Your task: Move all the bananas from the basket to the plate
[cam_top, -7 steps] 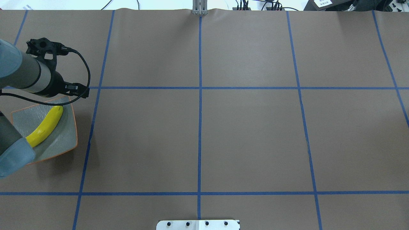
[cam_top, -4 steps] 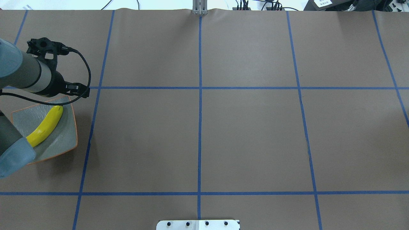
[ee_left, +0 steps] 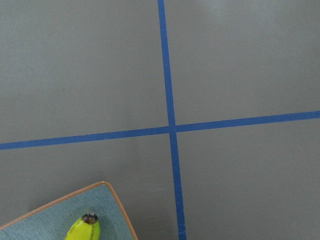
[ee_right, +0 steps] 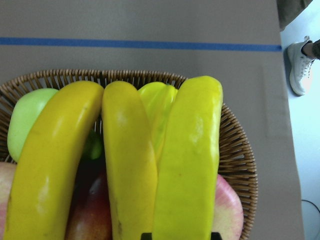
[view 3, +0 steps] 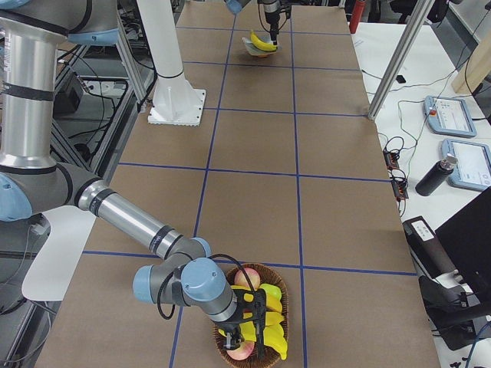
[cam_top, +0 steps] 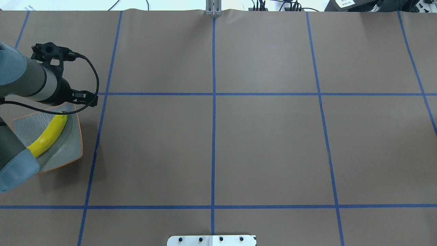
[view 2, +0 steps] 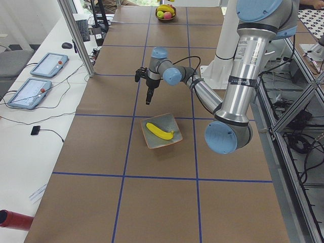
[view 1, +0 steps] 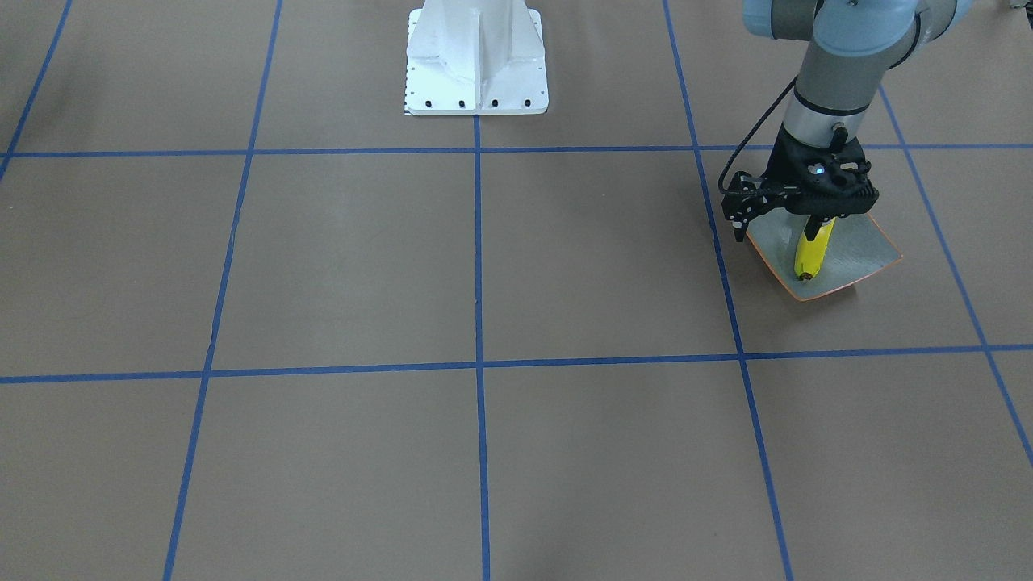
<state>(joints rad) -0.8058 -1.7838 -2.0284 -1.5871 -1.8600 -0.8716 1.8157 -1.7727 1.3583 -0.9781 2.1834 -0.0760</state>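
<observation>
One yellow banana (cam_top: 47,135) lies loose on the grey-blue, orange-rimmed plate (cam_top: 68,147) at the table's left end. My left gripper (view 1: 819,230) hangs above the banana's (view 1: 809,260) near end, fingers apart and clear of it. In the left wrist view only the plate's corner (ee_left: 50,225) and the banana's dark tip (ee_left: 85,229) show. Three bananas (ee_right: 130,170) lie side by side in the wicker basket (ee_right: 235,150) at the far right end. My right gripper (view 3: 249,337) holds one of them and is lifting it.
The basket also holds a green apple (ee_right: 27,120) and reddish fruit (ee_right: 227,210). The robot's white base (view 1: 476,60) stands at the table's middle edge. Blue tape lines cross the brown table (cam_top: 266,143). Tablets (view 2: 30,91) lie on the side bench.
My left wrist has stayed almost still over the plate. The banana on the plate has not moved.
</observation>
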